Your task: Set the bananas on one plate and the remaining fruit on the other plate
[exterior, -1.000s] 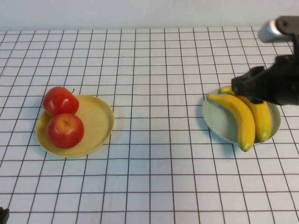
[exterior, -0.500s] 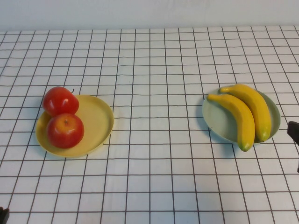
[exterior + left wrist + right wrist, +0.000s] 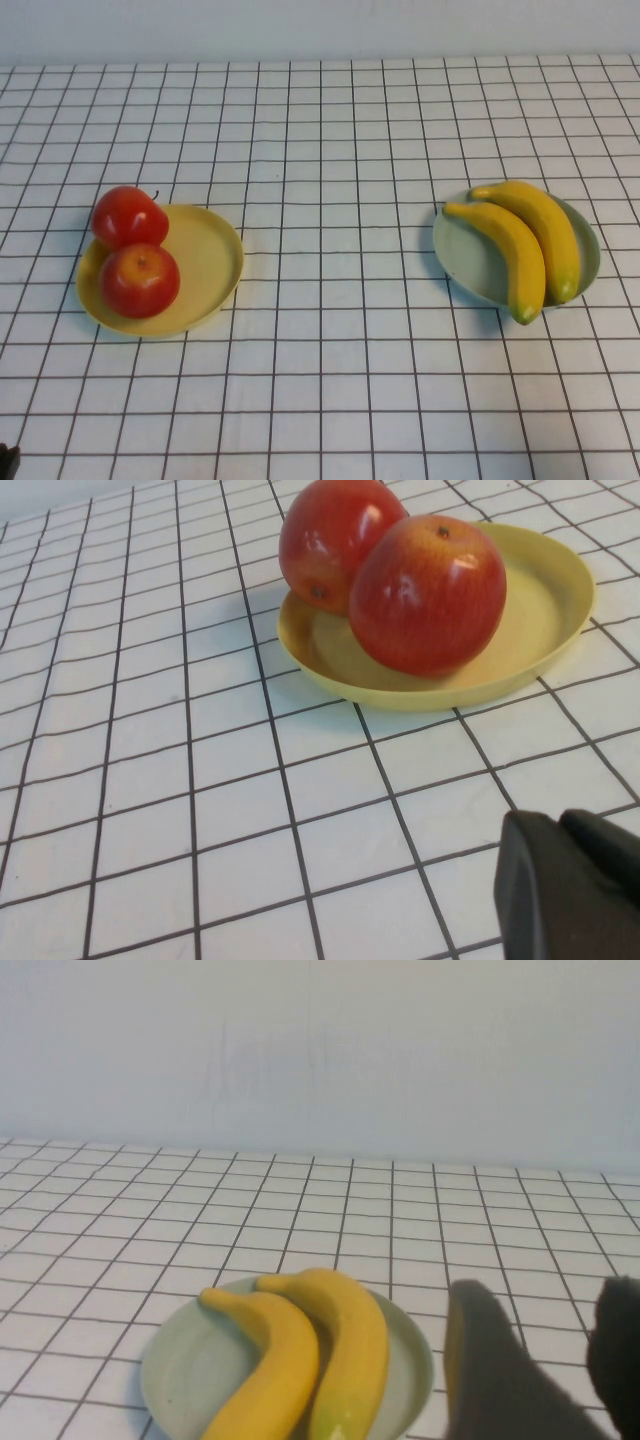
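A: High view, nearest row first: what is listed?

B: Left gripper [image 3: 6,462]: one dark sliver at the near left corner of the checked tablecloth [image 3: 330,400]. Farther in, yellow plate [image 3: 205,262], round, shallow, raised rim, on the left side. Apples: two, glossy red; the nearer apple [image 3: 139,280] sits inside the plate, the farther apple [image 3: 129,217], with a short dark stem, rests on the far left rim, touching the first.

A: And on the right side?

B: Pale blue-green plate [image 3: 470,262], same form. Bananas: two, long, curved, yellow with greenish tips. The left banana [image 3: 508,254] and the right banana [image 3: 540,234] lie side by side and touching, near ends at the plate's near rim.

A: What do the wrist views add?

B: Left wrist view: left gripper [image 3: 572,885], a dark mass low over the cloth, just short of the yellow plate [image 3: 545,600]; whether its fingers are spread or pressed together, cannot tell. Both apples show close, nearer apple [image 3: 425,592] and farther apple [image 3: 330,535]. Right wrist view: right gripper [image 3: 545,1355], absent from the high view, with two dark fingers [image 3: 490,1360] spread apart, holding nothing, just beside the blue-green plate [image 3: 185,1365]. Beyond the plate, the cloth runs to a plain pale wall [image 3: 320,1050].

A: Totals?

B: Plates two, apples two, bananas two, grippers two.
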You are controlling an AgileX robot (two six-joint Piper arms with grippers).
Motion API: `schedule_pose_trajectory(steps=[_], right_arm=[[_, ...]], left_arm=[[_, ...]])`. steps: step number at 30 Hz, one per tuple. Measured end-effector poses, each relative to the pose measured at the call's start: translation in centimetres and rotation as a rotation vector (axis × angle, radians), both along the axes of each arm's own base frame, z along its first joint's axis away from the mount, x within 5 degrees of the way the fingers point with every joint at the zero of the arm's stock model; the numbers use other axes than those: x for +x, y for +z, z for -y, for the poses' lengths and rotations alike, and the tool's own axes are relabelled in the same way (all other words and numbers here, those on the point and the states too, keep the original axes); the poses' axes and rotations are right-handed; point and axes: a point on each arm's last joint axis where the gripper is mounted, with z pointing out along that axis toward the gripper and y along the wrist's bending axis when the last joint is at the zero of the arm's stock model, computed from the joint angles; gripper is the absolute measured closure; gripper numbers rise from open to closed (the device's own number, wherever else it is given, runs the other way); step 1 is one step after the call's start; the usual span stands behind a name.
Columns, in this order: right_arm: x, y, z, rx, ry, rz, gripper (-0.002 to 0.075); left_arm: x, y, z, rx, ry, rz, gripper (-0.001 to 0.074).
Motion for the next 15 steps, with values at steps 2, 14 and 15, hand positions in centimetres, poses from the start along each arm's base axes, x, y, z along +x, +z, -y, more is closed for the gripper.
schedule_pose_trajectory(steps=[2, 14, 15], right_arm=[[-0.6, 0.0, 0.4, 0.012, -0.008, 0.010, 0.0512], [-4.1, -0.7, 2.2, -0.013, -0.145, -0.041, 0.0514], [-4.3, -0.7, 2.2, -0.014, -0.145, -0.036, 0.0514]], left_arm=[[0.0, 0.0, 0.0, 0.000, 0.000, 0.000, 0.0734], [0.0, 0.0, 0.0, 0.001, 0.000, 0.000, 0.0734], [0.0, 0.0, 0.0, 0.001, 0.000, 0.000, 0.0734]])
